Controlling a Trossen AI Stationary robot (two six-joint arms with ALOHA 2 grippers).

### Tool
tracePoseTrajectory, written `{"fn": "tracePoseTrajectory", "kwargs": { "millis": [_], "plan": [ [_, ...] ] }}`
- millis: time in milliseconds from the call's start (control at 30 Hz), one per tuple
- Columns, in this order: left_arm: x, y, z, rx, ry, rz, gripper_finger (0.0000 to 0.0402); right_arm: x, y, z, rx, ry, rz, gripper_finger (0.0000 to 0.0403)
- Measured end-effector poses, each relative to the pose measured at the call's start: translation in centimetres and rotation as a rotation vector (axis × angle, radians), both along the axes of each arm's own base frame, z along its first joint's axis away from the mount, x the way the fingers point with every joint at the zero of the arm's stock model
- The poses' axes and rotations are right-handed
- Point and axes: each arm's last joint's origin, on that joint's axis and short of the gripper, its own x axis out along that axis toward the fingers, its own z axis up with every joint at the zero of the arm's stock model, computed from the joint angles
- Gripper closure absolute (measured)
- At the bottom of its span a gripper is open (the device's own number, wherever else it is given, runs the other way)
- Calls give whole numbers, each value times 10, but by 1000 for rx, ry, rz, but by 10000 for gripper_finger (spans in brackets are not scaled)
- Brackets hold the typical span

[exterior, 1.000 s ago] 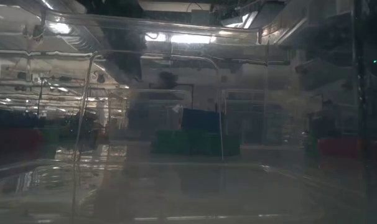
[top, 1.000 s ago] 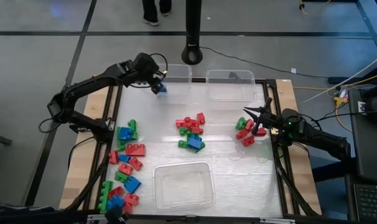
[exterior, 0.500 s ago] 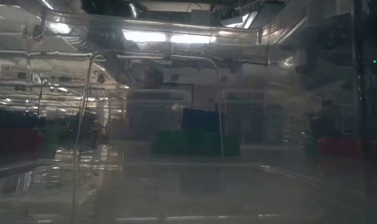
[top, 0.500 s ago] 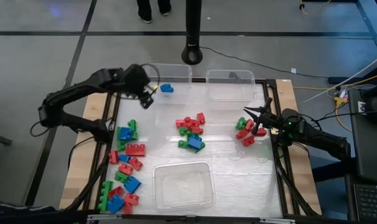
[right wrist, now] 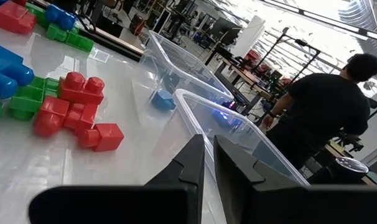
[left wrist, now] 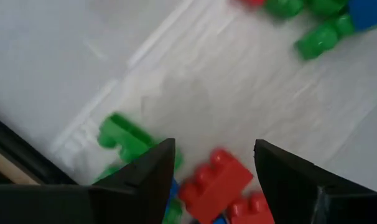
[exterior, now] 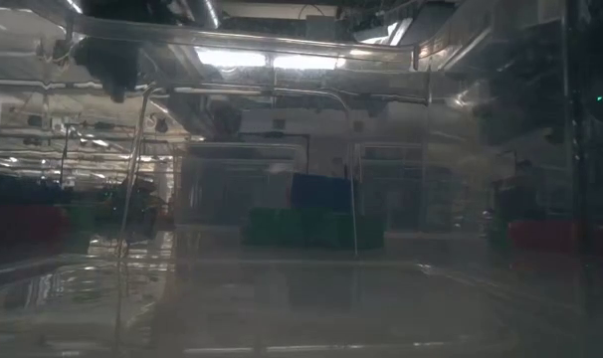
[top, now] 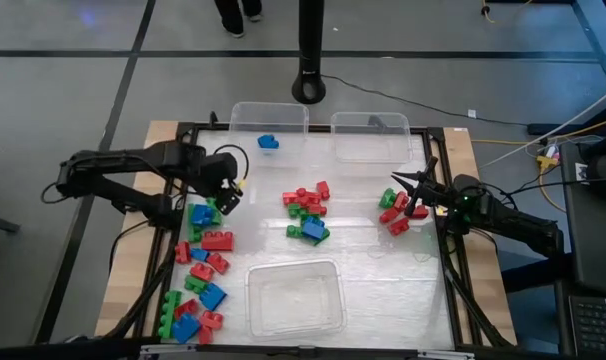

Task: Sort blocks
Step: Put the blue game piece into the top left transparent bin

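Left tool open above red block lying diagonally

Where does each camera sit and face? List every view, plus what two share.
High: overhead, straight down on the table; left arm and right arm show.
Low: table height, level through clear bins; no arm clearly shows.
Left wrist: above the left pile, facing a red block; open jaws.
Right wrist: low, facing far bins and a person; shut jaws.
Shared: high and right wrist show the binned blue block.
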Motion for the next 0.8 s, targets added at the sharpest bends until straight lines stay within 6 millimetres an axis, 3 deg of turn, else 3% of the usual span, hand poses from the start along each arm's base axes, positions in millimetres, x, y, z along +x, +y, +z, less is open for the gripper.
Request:
{"fn": "tracePoseTrajectory", "kwargs": {
  "millis": [333,600,800],
  "plan": [
    [-8,-5,-29,-157,114,178,132,0,0,0,0,0,0,363],
    [-15,-6,-55,-164,267,266,130,0,0,0,0,0,0,363],
    [-6,-10,-73,-128,382,270,128,0,0,0,-1,-1,1,363]
  ]
}}
